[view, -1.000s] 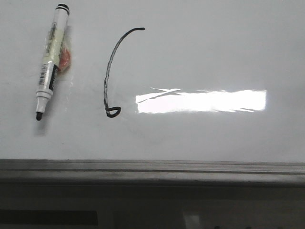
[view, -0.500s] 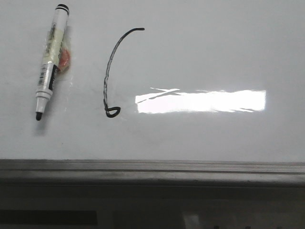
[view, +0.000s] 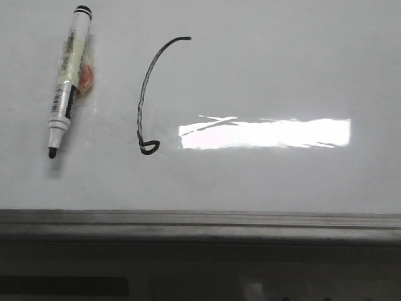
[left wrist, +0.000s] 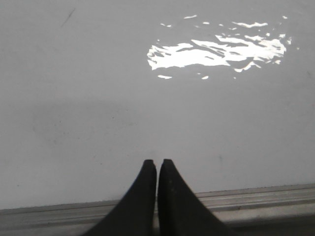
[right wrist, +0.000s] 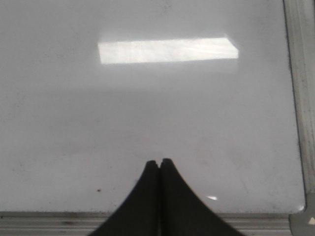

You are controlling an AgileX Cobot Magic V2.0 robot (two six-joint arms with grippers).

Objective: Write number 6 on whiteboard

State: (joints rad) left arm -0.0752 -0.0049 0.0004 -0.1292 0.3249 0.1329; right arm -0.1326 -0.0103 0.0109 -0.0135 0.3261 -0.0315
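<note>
A black 6 point(view: 145, 94) stands drawn on the whiteboard point(view: 282, 75), left of centre in the front view: a long thin arc curving from a short hook at its far end to a tiny closed loop at its near end. Just right of the loop lies a bright rectangular glare point(view: 266, 133) on the glossy surface. Left of the 6, well apart from it, a marker point(view: 66, 81) lies flat on the board, uncapped, its black tip pointing toward the near edge and its black end cap toward the far side; a small orange-red smudge point(view: 86, 76) shows beside its barrel. A grey ledge point(view: 200, 224) runs along the board's near edge.

No arm appears in the front view. In the left wrist view the left fingers point(left wrist: 157, 164) are pressed together with only a hairline gap, holding nothing, over bare board just beyond the ledge. In the right wrist view the right fingers point(right wrist: 158, 163) are likewise closed and empty, over the board near its framed corner point(right wrist: 301, 211). Neither the 6 nor the marker appears in either wrist view.
</note>
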